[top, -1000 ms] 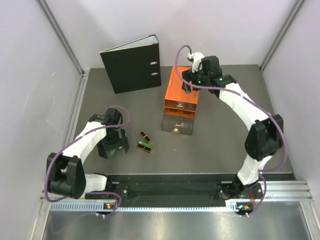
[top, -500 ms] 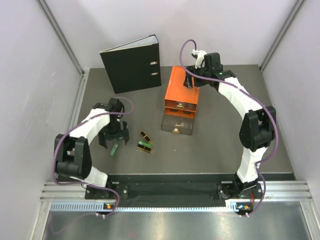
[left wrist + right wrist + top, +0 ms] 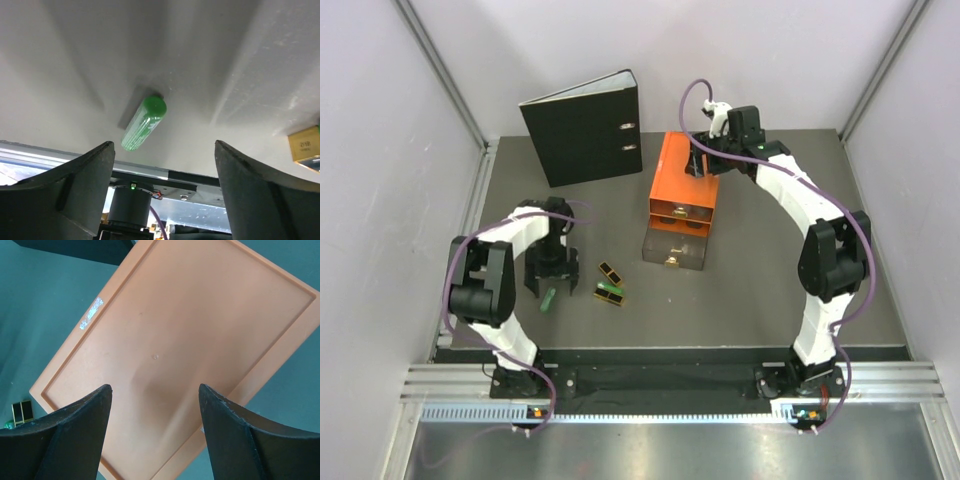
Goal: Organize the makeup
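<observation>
Stick [image 3: 144, 123], green, lying flat on table [image 3: 740, 270], seen between wide-apart fingers of left gripper [image 3: 162, 145] and touching neither. Far case [image 3: 609, 271] and near case [image 3: 610, 295], black with gold, close together just right of stick. Farther back, right gripper [image 3: 154, 387], fingers likewise spread and clasping nothing, poised over lid of orange box [image 3: 200, 315], with clear drawer [image 3: 675, 250] drawn out in front and binder [image 3: 585, 130] standing left of box.

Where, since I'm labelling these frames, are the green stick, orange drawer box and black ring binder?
green stick [image 3: 144, 124], left wrist view, mid-body
orange drawer box [image 3: 680, 186], top view, lid
black ring binder [image 3: 585, 135], top view, cover
</observation>
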